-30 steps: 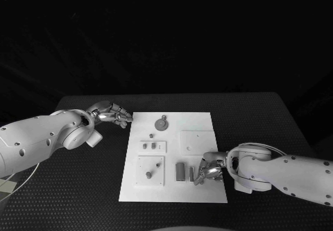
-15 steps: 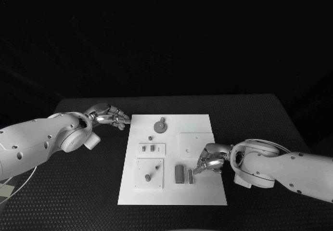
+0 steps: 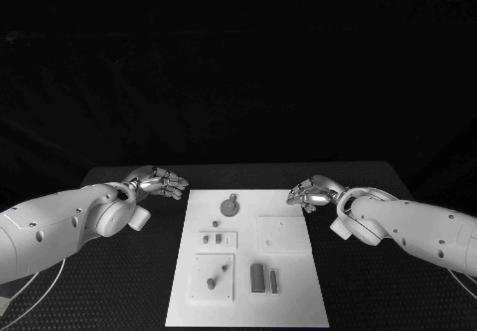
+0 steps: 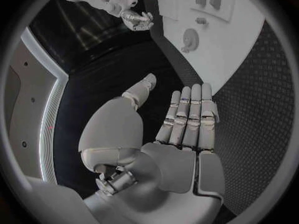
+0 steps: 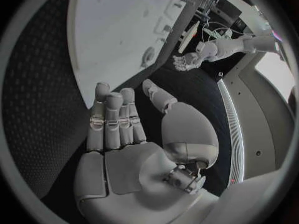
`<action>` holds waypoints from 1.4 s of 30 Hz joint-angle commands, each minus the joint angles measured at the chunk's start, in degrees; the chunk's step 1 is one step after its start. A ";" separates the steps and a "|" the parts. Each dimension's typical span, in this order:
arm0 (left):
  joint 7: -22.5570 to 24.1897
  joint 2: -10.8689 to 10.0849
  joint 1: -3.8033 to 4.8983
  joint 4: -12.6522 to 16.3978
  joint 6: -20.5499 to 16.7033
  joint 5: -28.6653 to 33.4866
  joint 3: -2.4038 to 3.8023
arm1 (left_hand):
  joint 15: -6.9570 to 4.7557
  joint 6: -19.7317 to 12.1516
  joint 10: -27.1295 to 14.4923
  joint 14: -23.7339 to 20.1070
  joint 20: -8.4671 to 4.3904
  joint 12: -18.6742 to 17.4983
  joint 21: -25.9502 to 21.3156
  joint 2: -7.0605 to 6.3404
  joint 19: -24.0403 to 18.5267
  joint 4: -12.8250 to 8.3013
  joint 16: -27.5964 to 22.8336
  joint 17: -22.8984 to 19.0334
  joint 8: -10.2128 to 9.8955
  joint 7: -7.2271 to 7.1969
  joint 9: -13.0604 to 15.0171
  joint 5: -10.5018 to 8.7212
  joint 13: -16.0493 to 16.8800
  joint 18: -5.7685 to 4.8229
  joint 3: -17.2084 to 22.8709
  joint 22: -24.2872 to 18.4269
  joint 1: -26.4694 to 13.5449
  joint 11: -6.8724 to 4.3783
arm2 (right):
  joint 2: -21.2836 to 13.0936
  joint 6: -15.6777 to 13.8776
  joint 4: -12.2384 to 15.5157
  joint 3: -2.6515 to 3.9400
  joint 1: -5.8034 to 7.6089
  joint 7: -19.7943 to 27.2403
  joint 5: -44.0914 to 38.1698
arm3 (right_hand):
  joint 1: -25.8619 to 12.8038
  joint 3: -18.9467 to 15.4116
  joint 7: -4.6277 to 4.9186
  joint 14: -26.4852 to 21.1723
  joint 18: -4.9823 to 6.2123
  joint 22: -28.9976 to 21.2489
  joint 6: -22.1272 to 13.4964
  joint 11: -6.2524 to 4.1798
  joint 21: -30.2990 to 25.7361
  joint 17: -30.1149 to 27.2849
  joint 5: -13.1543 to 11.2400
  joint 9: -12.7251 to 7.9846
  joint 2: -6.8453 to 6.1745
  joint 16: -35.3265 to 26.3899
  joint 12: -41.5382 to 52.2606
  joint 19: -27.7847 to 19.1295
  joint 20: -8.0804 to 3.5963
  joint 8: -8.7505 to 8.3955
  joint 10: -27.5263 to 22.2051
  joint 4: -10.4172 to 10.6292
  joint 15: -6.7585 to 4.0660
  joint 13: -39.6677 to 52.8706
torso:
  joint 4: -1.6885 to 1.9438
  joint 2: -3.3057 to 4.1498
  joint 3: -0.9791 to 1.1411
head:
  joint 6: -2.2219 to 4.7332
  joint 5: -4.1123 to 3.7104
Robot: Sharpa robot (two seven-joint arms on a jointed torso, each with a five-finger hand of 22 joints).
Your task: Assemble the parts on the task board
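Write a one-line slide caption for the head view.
Both hands, left and right, hover open and empty beside the far corners of the white task board, parts resting untouched on it.

A black tabletop [image 3: 378,296] with a fine dotted texture stands against deep darkness; beyond its far edge nothing can be made out.

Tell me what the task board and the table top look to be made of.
Task board: apparently a rigid white plastic or painted plate, matte, judging by its flat, even surface with crisp edges. Table: seemingly a black textured mat, rubber or woven; a fine dimpled pattern shows.
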 commanded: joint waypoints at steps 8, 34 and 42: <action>6.82 6.24 0.03 -7.06 -0.94 6.78 0.15 | 1.05 -2.30 -5.50 -6.54 1.15 -0.51 -0.65 0.81 -7.53 -0.92 -5.43 -2.22 -1.29 -1.23 -1.03 -0.26 -2.88 -1.76 -0.42 -3.93 -1.29 -0.92 | 9.58 3.54 -14.72 3.94 -0.61 12.02 19.13 | -2.26 -0.43 3.38 -13.99 -5.12 -7.03 -5.67 6.37 -14.89 -10.99 -0.03 -1.99 1.38 -23.63 -19.66 -18.07 5.45 -2.53 -9.90 1.00 9.24 -19.86 | 0.12 -2.90 -0.35 | 5.69 0.84; 7.46 10.38 -0.33 -10.90 -1.62 8.93 0.32 | -8.27 -45.74 -58.86 -47.78 -2.91 -4.02 -4.01 7.01 -51.84 9.96 -23.49 -34.25 -17.13 -9.39 -29.56 -3.05 -13.17 -3.52 -27.02 -51.61 -60.85 -8.55 | 13.79 8.23 -20.87 8.66 -4.66 14.51 24.49 | -51.94 -35.27 -7.69 -63.36 -14.64 -29.71 -54.14 -1.48 -37.20 -50.76 -2.66 -46.48 4.97 -62.40 -43.42 -58.01 -2.63 -8.31 -60.52 16.21 3.98 -60.05 | -0.31 -5.12 0.20 | 9.83 2.46; 10.02 8.66 -2.46 -4.59 -7.84 10.99 1.53 | -8.27 -45.74 -58.86 -47.78 -2.91 -4.02 -4.01 7.01 -51.84 9.96 -23.49 -34.25 -17.13 -9.39 -29.56 -3.05 -13.17 -3.52 -27.02 -51.61 -60.85 -8.55 | 11.57 2.94 -14.56 8.53 -5.32 16.02 27.61 | -51.94 -35.27 -7.69 -63.36 -14.64 -69.94 -54.14 -1.48 -37.20 -50.76 -2.66 -46.48 4.97 -62.40 -43.42 -58.01 -2.63 -8.31 -60.52 16.21 3.98 -60.05 | -1.06 -7.36 0.03 | 6.67 1.98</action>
